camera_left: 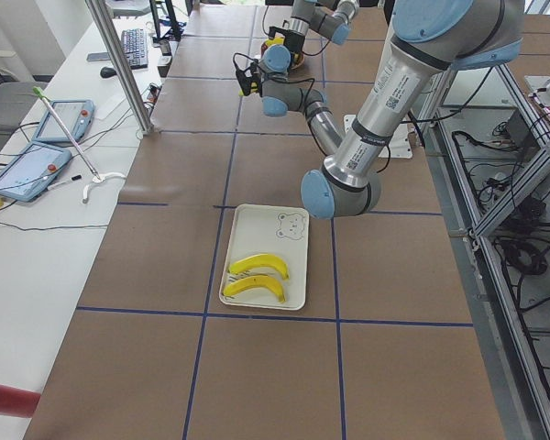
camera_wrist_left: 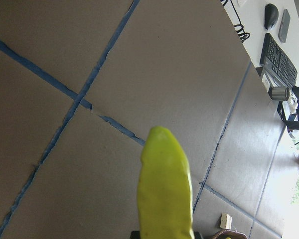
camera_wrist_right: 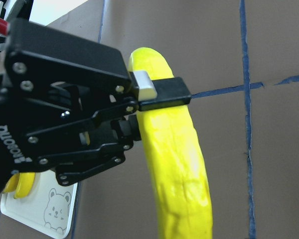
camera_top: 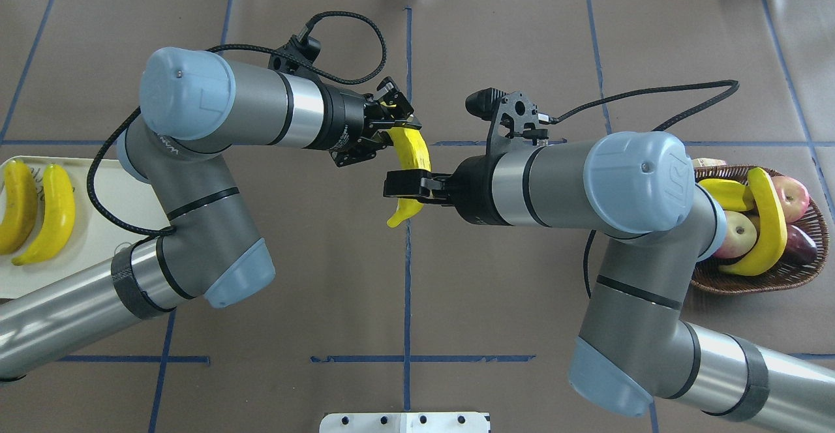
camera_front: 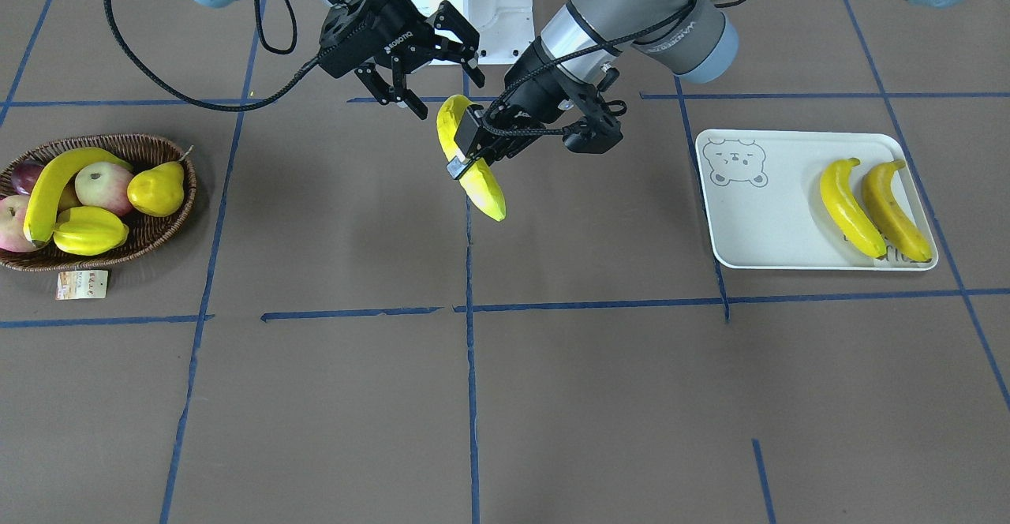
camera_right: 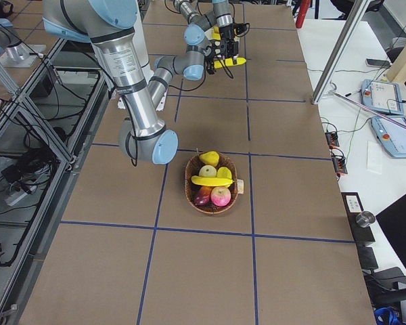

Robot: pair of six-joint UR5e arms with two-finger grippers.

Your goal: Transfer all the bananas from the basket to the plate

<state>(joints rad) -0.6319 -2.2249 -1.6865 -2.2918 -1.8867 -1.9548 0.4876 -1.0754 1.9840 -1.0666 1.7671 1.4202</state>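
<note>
- Exterior front-facing view: the left gripper (camera_front: 472, 151) is clamped on a banana (camera_front: 487, 191) held above the table. The pads grip near its middle, and about half of it hangs below the jaws.
- Right wrist-mounted view agrees: one finger pad (camera_wrist_right: 145, 85) lies flat against the glossy skin.
- The right gripper (camera_front: 430, 66) has its fingers spread and holds nothing. It sits just beside the left gripper, with the banana's upper tip still between its fingers.
- The plate (camera_front: 773, 208) lies well apart from the left gripper, on that arm's own side. Two plated bananas (camera_front: 848, 207) lie side by side at the plate end farthest from the gripper.
- The basket (camera_front: 170, 232) lies well apart from the right gripper. One basket banana (camera_front: 49, 189) rests across the apples (camera_front: 102, 186), beside the starfruit (camera_front: 91, 230).
- We judge the step in hand to be the carry to the plate.
- Fault: slip or pivot. Cause: grip on a smooth, curved skin, so the hanging end may swing during a fast carry.
- Fault: collision. Cause: the spread right fingers stand close, so we advise clearing them first.
- Fault: poor placement. Cause: a release over the plated bananas may let the fruit roll off the rim.
</note>
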